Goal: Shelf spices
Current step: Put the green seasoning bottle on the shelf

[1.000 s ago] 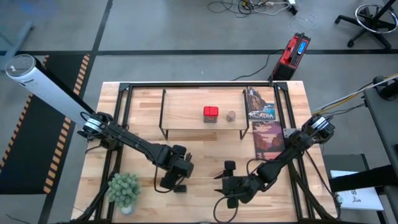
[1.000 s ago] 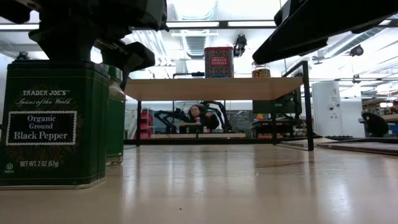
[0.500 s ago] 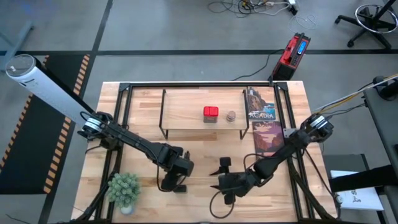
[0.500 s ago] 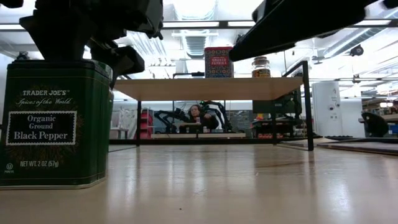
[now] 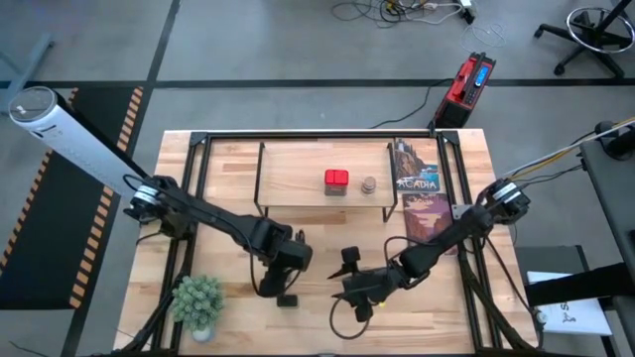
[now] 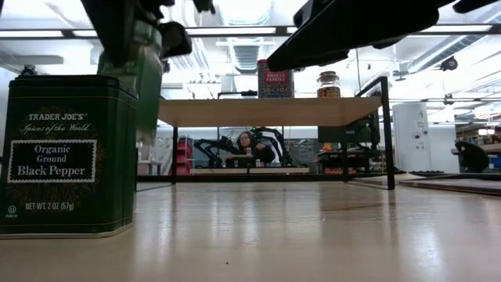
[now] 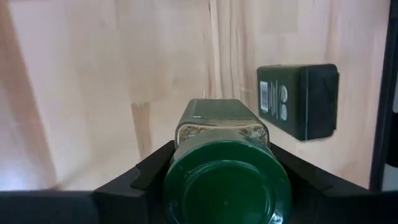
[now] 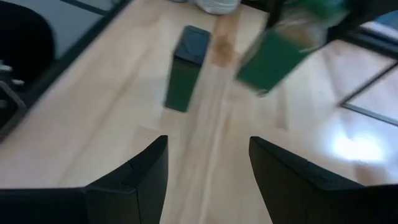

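Observation:
My left gripper (image 5: 276,266) hangs over the table's near middle, shut on the green-capped jar (image 7: 219,127), which shows lifted in the low view (image 6: 145,78). The dark square tin (image 5: 288,299) stands on its base on the table just near of it (image 6: 66,153). The red tin (image 5: 336,181) and the round tan jar (image 5: 369,184) stand on the shelf's light-wood board (image 5: 298,183). My right gripper (image 5: 352,283) is to the right of the tin, open and holding nothing (image 8: 208,168). My left gripper pinches the jar's top end at the green cap (image 7: 186,171) between its two fingers, one on each side. The fingers come from above and point down. The jar hangs below them, a little tilted, clear of the table.
A small leafy potted plant (image 5: 198,300) stands at the near left. A book (image 5: 422,203) lies to the right of the shelf. The black metal frame (image 5: 317,136) runs around the table. Bare wood lies between the shelf and the grippers.
My left gripper has risen with the green-capped jar, which stood on the table beside the dark tin and now hangs clear and tilted. My right gripper has gone toward the table's left, nearer the tin, and has rolled.

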Available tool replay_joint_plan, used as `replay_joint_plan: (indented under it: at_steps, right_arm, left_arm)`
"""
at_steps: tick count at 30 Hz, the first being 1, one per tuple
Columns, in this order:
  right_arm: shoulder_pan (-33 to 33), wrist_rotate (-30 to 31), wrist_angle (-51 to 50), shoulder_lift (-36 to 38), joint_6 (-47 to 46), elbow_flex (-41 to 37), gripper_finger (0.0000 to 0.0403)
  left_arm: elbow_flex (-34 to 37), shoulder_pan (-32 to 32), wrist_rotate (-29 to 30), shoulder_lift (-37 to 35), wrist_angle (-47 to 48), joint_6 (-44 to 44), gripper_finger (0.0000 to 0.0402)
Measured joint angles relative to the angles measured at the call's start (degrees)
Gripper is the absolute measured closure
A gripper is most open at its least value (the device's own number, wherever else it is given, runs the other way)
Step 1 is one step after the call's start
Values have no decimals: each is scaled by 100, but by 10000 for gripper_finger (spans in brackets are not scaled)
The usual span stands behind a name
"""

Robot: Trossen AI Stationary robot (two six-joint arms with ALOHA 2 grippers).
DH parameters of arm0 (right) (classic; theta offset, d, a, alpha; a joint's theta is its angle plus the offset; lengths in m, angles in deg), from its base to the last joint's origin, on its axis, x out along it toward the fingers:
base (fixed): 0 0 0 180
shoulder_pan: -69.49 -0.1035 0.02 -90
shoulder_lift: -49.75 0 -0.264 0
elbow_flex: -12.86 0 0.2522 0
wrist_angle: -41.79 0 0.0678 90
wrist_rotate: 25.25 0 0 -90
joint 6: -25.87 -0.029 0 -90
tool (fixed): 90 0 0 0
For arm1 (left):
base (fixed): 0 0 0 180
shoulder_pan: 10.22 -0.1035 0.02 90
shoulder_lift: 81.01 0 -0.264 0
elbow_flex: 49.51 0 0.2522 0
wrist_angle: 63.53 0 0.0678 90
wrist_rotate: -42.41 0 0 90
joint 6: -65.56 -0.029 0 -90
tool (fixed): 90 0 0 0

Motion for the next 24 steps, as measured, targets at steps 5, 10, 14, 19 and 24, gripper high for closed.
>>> replay_joint_plan:
  at_steps: [5, 10, 14, 19, 24]
  right_arm:
    - [87, -274, 26, 0, 28, 0, 204]
    - [81, -326, 24, 0, 74, 0, 204]
    - [68, -372, 27, 0, 40, 0, 204]
    - [2, -386, 25, 0, -81, 0, 204]
    - [-82, -394, 29, 0, -231, 0, 204]
  left_arm:
    - [-531, -100, 99, -6, 564, -146, 210]
    - [-1097, -285, 297, -8, 1080, -295, 208]
    - [-1584, -475, 452, -10, 1455, -415, 209]
    - [-2125, -720, 744, -13, 1955, -574, 208]
    - [-2582, -1031, 990, -17, 2346, -910, 209]
